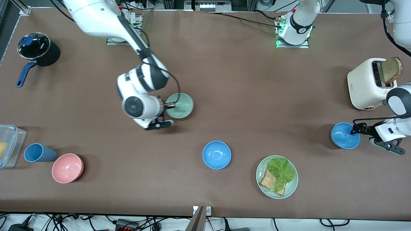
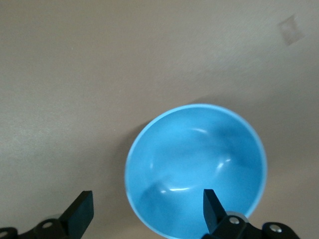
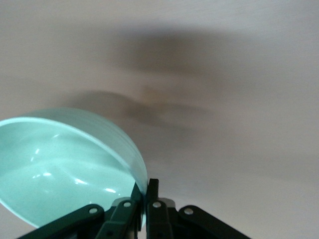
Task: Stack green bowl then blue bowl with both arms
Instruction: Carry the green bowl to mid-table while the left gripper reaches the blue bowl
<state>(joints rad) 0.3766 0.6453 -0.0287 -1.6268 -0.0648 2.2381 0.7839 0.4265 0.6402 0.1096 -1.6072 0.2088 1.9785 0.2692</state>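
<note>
The left gripper (image 2: 144,211) hangs spread over the blue bowl (image 2: 195,169), one finger (image 2: 212,208) seemingly inside its rim

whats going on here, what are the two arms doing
The right hand is shut on the rim of the green bowl, out in the middle of the table. The left hand is open around the rim of a blue bowl at the left arm's end, one finger inside it and one outside, not yet gripping. A second blue bowl sits untouched nearer the front camera. Nothing is stacked yet.
</note>
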